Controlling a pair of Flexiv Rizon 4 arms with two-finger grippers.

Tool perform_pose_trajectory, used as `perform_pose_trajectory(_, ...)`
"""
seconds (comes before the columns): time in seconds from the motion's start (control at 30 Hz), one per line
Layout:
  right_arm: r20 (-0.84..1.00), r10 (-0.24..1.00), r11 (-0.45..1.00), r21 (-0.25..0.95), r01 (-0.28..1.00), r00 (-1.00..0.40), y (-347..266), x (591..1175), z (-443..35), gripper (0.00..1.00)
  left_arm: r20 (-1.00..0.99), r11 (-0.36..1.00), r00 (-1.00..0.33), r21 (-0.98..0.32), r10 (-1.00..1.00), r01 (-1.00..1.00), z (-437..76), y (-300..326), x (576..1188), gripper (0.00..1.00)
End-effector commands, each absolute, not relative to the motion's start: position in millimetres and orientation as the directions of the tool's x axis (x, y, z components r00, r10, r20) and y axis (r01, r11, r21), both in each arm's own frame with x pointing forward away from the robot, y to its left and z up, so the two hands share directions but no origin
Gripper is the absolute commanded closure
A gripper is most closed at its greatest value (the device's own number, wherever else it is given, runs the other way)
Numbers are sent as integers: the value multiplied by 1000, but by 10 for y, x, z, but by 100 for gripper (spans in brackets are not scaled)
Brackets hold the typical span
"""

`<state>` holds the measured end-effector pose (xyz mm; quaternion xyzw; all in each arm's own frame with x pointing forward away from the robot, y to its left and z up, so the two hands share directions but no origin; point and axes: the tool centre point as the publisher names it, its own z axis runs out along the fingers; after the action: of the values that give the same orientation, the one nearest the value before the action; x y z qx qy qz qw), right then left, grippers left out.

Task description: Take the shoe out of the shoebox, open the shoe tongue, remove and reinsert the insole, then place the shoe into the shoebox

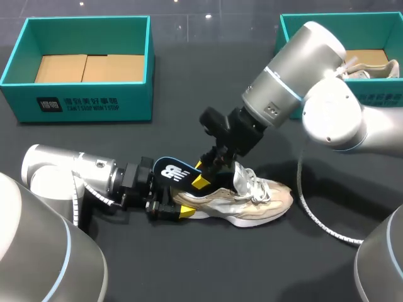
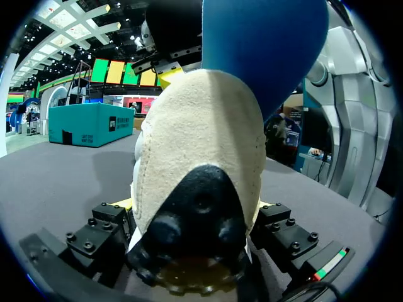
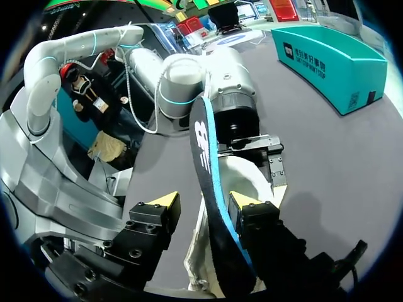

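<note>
A beige and silver shoe [image 1: 252,201] lies on its sole mid-table, toe to the right. My left gripper [image 1: 169,209] comes in low from the left, shut wide on the shoe's heel [image 2: 201,126], which fills the space between its fingers. A dark blue insole [image 1: 173,171] with a white logo sticks up out of the heel opening. My right gripper [image 1: 203,178] reaches down from the upper right. In the right wrist view the insole [image 3: 211,189] stands between its fingers. It leans on one yellow tip [image 3: 245,201], with a gap to the other tip [image 3: 160,200].
A teal shoebox [image 1: 82,94] with a cardboard bottom stands at the back left. A second teal shoebox [image 1: 289,38] at the back right holds another shoe [image 1: 378,68]. A white cable [image 1: 308,201] trails on the table right of the shoe.
</note>
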<state>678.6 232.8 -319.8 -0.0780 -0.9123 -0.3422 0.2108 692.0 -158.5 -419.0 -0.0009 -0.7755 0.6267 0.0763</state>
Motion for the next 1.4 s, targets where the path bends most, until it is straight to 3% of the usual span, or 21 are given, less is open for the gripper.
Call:
perform_pose_trajectory(0.03, 437, -13, 751, 598, 280, -899, 2341, 6814, -3245, 50, 118, 215, -988, -972, 97, -95, -4204, -1583, 6927, 100)
perform_pose_trajectory(1.4, 237, 28, 785, 596, 168, -971, 2349, 6822, -3316, 54, 118, 215, -988, -972, 97, -95, -4204, -1583, 6927, 100)
